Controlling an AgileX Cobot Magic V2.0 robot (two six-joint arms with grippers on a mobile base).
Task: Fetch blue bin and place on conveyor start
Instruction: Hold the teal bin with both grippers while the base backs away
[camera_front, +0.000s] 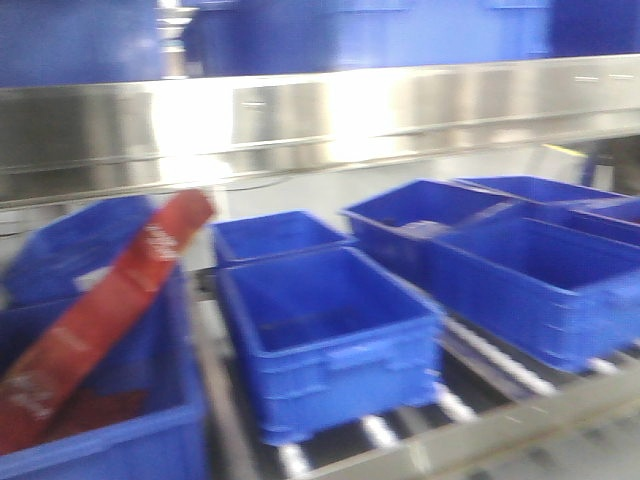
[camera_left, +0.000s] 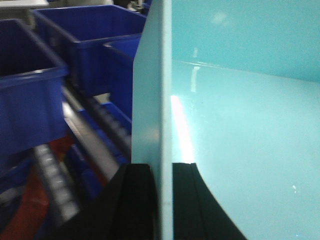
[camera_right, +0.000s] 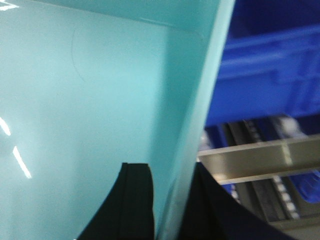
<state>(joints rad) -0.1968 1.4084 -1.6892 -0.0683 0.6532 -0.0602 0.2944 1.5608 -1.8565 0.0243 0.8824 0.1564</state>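
Observation:
The blue bin (camera_left: 240, 125) is a pale turquoise tub with smooth walls and fills most of both wrist views. My left gripper (camera_left: 162, 167) is shut on its left wall, one black finger (camera_left: 137, 200) outside and one inside. The bin also fills the right wrist view (camera_right: 90, 100). My right gripper (camera_right: 172, 170) is shut on its right wall, one finger (camera_right: 137, 200) inside and one outside. The bin hangs between both grippers above a roller rack. The conveyor start is out of view. Neither gripper nor the turquoise bin shows in the front view.
Several dark blue ribbed bins (camera_front: 330, 330) stand on a roller rack (camera_front: 380, 430) under a steel shelf (camera_front: 320, 120). A red flat pack (camera_front: 100, 300) leans in the left bin. Dark blue bins (camera_left: 30, 95) and a steel rail (camera_right: 260, 155) lie beside the held bin.

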